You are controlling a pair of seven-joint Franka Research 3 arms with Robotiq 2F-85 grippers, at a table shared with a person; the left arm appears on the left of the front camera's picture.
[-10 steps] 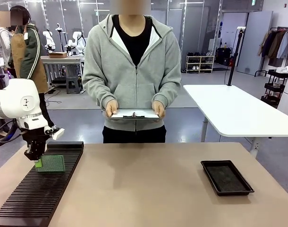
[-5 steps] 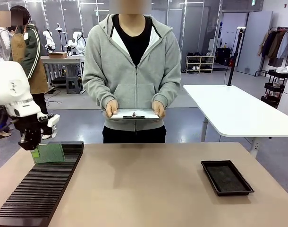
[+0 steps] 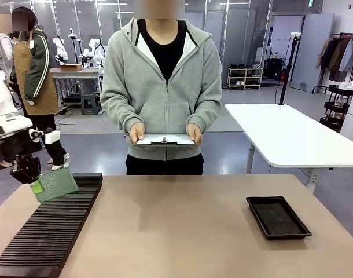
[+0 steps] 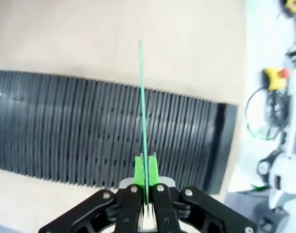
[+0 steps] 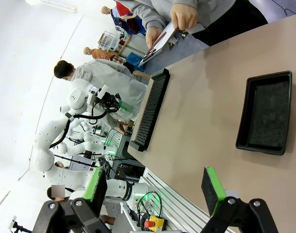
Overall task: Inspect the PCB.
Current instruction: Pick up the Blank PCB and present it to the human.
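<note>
My left gripper (image 3: 35,186) is shut on the left edge of the green PCB (image 3: 56,185), holding it tilted in the air above the far end of the black slotted rack (image 3: 49,231). Seen from the left wrist, the PCB (image 4: 143,111) appears edge-on as a thin green line rising from between the green pads (image 4: 139,170), with the rack (image 4: 65,131) below it. My right gripper (image 5: 155,187) is open and holds nothing, hanging high over the table.
A person stands at the far side holding a white clipboard (image 3: 165,139) with both hands. A black tray (image 3: 278,216) lies on the table at the right, also seen as the tray (image 5: 265,112) from the right wrist. A white table (image 3: 292,136) stands beyond.
My left gripper has lifted the PCB up out of the rack and carried it left and upward; the board now tilts. The person and the clipboard have not moved.
</note>
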